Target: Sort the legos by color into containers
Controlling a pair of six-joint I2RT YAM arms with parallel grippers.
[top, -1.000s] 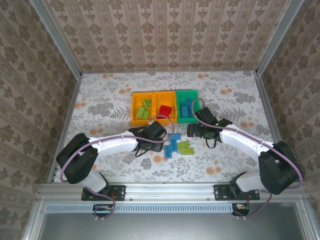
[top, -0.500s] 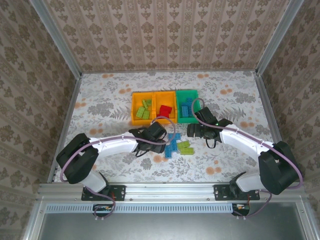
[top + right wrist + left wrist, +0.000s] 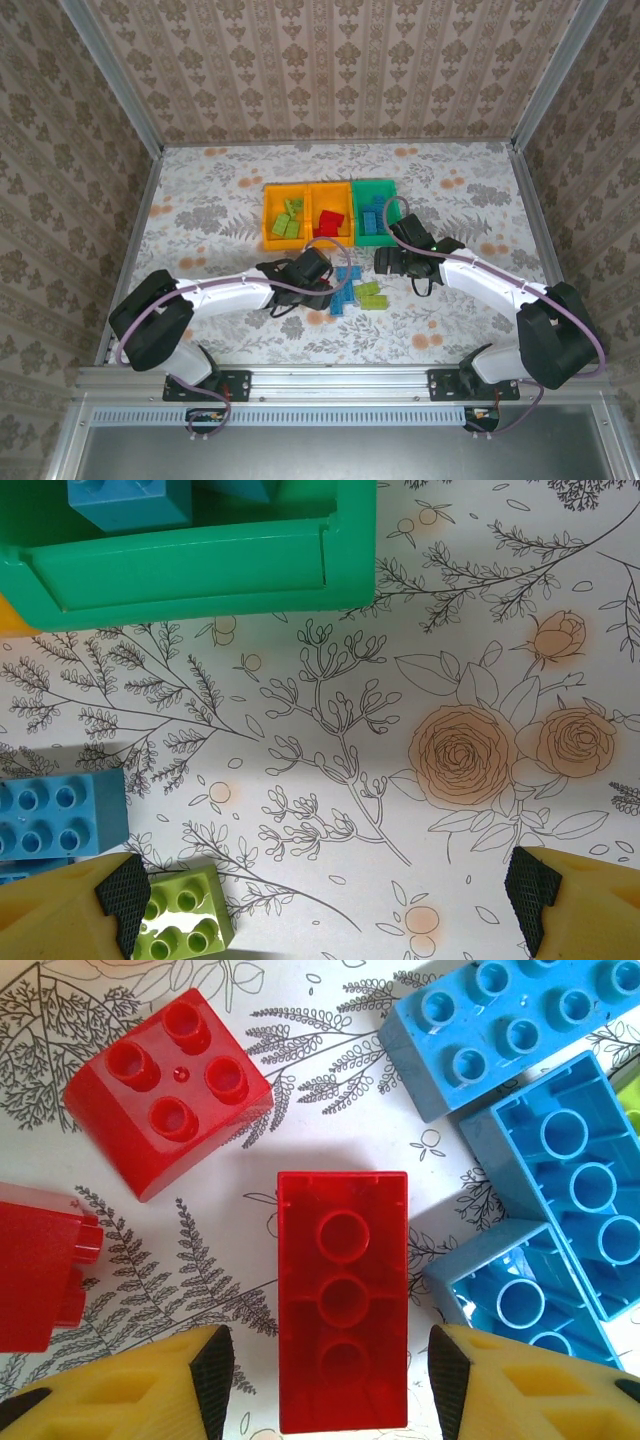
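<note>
The left gripper [image 3: 328, 1360] is parted, 1 finger on each side of a long red lego [image 3: 342, 1300], neither touching it. The brick lies hollow side up, its long axis pointing straight out between the fingers, nearer the arm bases and left of the green bin [image 3: 375, 222]. The right gripper [image 3: 327, 890] gapes wide just beside that bin, holding nothing.

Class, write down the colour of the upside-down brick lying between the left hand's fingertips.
Red. The brick shows best in the left wrist view.
</note>
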